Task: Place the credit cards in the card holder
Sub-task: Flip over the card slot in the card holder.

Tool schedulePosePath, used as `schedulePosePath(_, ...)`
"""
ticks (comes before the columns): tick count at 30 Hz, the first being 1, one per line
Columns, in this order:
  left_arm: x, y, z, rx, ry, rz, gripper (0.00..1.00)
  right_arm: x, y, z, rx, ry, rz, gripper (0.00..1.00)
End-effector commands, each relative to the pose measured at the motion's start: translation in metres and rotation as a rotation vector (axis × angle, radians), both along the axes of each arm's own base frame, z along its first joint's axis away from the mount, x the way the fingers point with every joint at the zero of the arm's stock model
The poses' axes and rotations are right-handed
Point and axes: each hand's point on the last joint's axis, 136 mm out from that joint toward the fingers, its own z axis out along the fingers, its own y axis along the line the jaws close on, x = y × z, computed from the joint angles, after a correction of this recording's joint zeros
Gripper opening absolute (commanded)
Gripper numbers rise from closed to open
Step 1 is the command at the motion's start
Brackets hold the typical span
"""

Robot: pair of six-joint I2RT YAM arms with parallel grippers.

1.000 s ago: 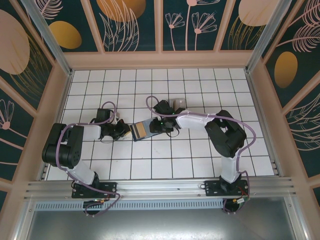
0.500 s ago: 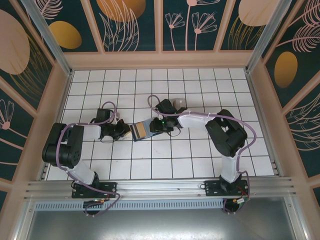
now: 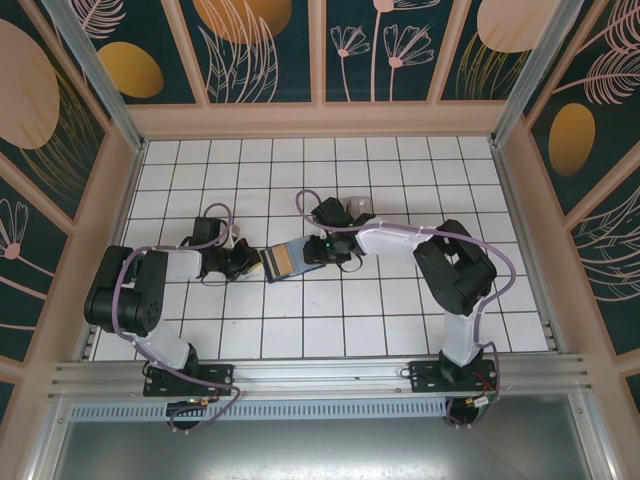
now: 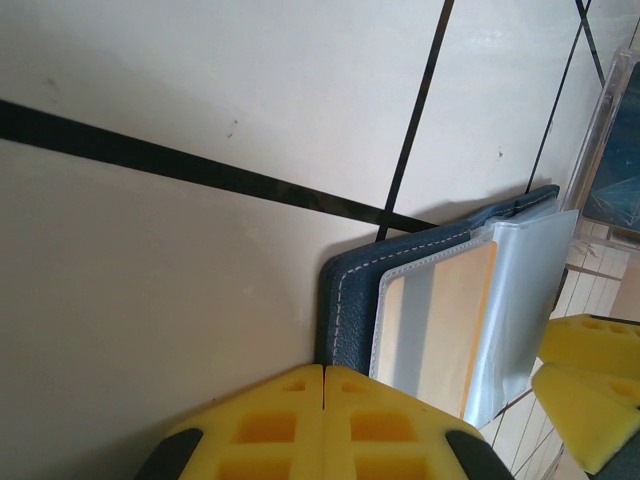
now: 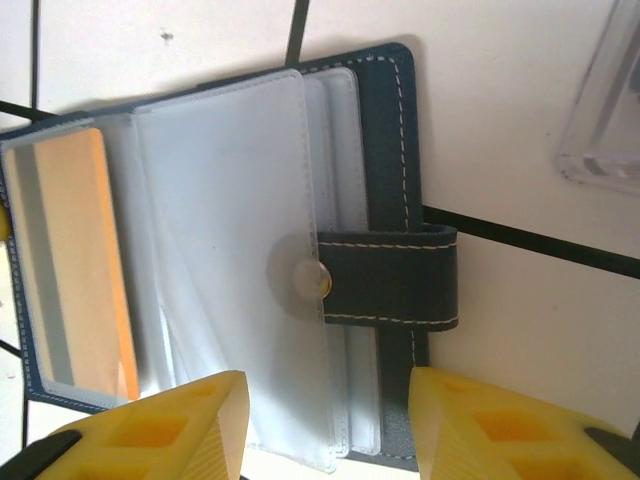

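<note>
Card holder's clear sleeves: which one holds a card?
The end sleeve farthest from the clasp tab, holding an orange, grey-striped card; the others look empty.

No lettering, number, brand or sign can be read in any view. The orange-beige card (image 5: 85, 250), tucked in the card holder (image 5: 390, 150) to the left of the right claw (image 5: 320, 430), shows a plain grey stripe and no legible print. The strap (image 5: 395, 278), just ahead of the claw's spread fingers, carries pale stitching and a snap.
</note>
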Motion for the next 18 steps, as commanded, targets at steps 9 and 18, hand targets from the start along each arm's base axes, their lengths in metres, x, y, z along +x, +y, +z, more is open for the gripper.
schedulePosePath(9,-0.010,-0.001,-0.011,0.008,0.054,-0.019,0.00,-0.002,0.016,0.001,0.062,0.002,0.041,0.44)
schedulePosePath(18,-0.010,-0.002,-0.012,0.002,0.063,-0.020,0.00,-0.013,0.024,-0.006,0.123,0.058,0.060,0.45)
